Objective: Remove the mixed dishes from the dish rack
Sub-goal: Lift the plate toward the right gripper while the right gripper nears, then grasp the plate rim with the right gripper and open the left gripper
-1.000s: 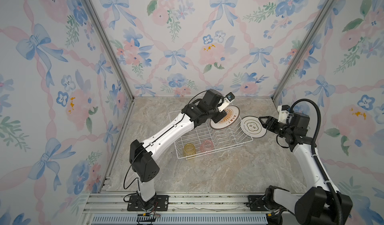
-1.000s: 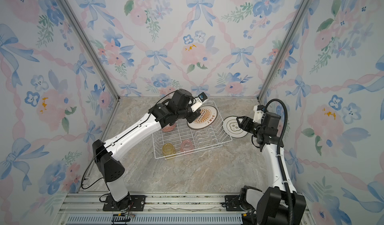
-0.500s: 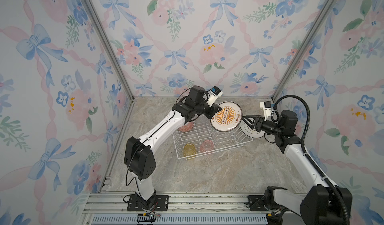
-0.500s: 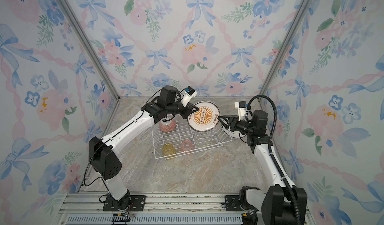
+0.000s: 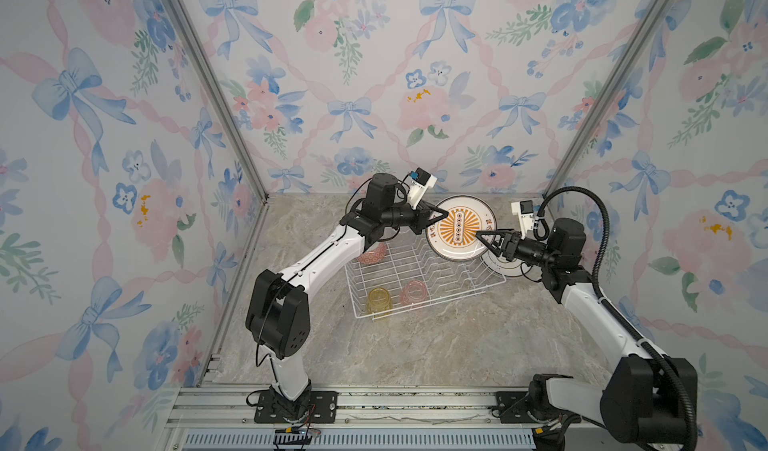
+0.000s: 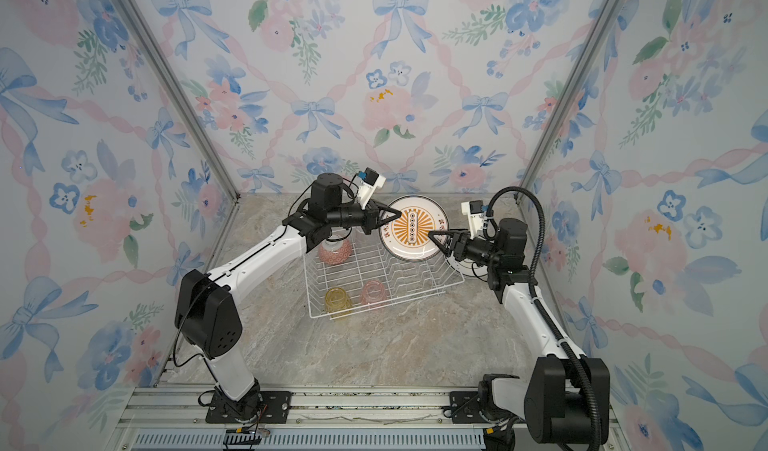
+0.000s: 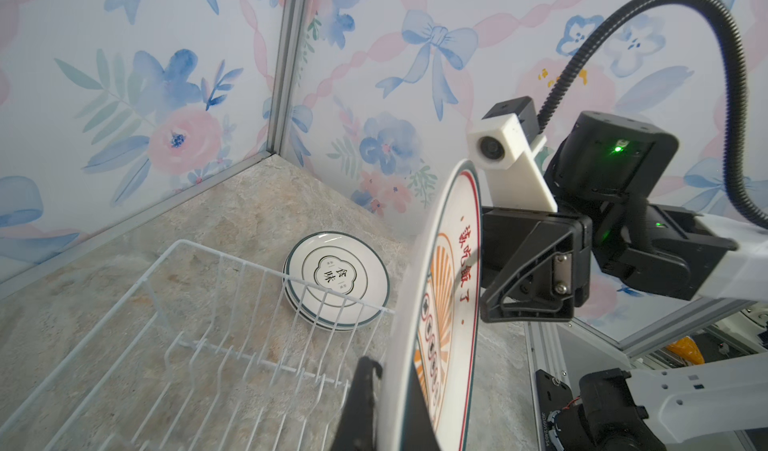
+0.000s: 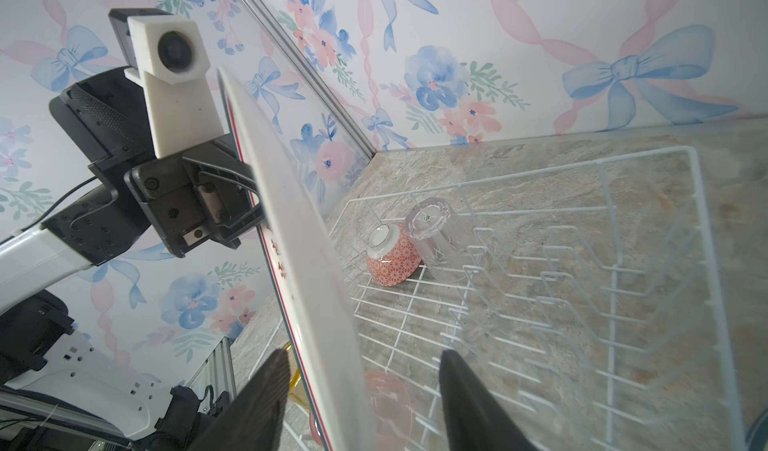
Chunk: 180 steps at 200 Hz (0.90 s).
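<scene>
Counting across the dish rack from its left end, we find four pieces not yet unloaded. The pink-red patterned bowl is tipped over in the far left corner with its foot showing, and the clear tumbler is just beside it. The yellow tumbler and pink tumbler sit side by side along the near edge. No plate stands in the row of prongs. Further right, our left gripper is clamped on the rim of the orange sunburst plate, holding it on edge in the air above the rack's far right end. Our right gripper meets the plate's opposite rim with its jaws apart, one on each face, gripping nothing as far as the right wrist view shows. Rightmost, on the table just beside the rack, lies a stack of white plates, at least two by their rims. We judge the plates nearly finished, this one apparently the last and being handed over, with the bowl and three tumblers left.
</scene>
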Available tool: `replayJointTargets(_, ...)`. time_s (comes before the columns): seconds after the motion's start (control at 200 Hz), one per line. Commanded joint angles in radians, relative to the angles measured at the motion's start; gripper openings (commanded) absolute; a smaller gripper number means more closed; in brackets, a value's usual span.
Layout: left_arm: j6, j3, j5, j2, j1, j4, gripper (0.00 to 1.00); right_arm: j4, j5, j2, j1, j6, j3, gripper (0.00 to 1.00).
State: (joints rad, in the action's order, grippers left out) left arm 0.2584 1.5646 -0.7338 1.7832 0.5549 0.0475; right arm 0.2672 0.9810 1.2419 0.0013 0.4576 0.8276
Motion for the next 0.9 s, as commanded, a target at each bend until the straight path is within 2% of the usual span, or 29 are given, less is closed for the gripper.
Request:
replayJointTargets(0.0,0.101,-0.009,-0.090,0.006,-0.006,0.175,0.00,0.113,0.036,0.020,0.022,0.052,-0.010,0.57)
replayJointTargets(0.14,0.125,0.003,-0.098,0.037,0.002,0.200,0.00,0.212,0.047,0.046,0.040,0.120,-0.017,0.49)
replayJointTargets(0.245,0.127,0.005,-0.096,0.046,0.004,0.201,0.00,0.231,0.049,0.058,0.044,0.136,-0.013,0.39)
replayJointTargets(0.335,0.126,0.002,-0.095,0.050,0.004,0.201,0.00,0.241,0.050,0.058,0.046,0.142,-0.013,0.25)
replayJointTargets(0.425,0.125,-0.001,-0.096,0.051,0.004,0.201,0.00,0.242,0.048,0.053,0.045,0.148,-0.013,0.00)
replayJointTargets(0.56,0.128,-0.001,-0.092,0.054,0.004,0.201,0.00,0.229,0.035,0.041,0.045,0.150,-0.009,0.00)
replayJointTargets(0.735,0.128,-0.013,-0.076,0.045,0.004,0.201,0.40,0.193,0.014,0.029,0.043,0.139,0.001,0.00)
replayJointTargets(0.895,0.063,-0.067,-0.057,-0.022,0.002,0.201,0.57,0.191,0.005,0.031,0.031,0.154,0.010,0.00)
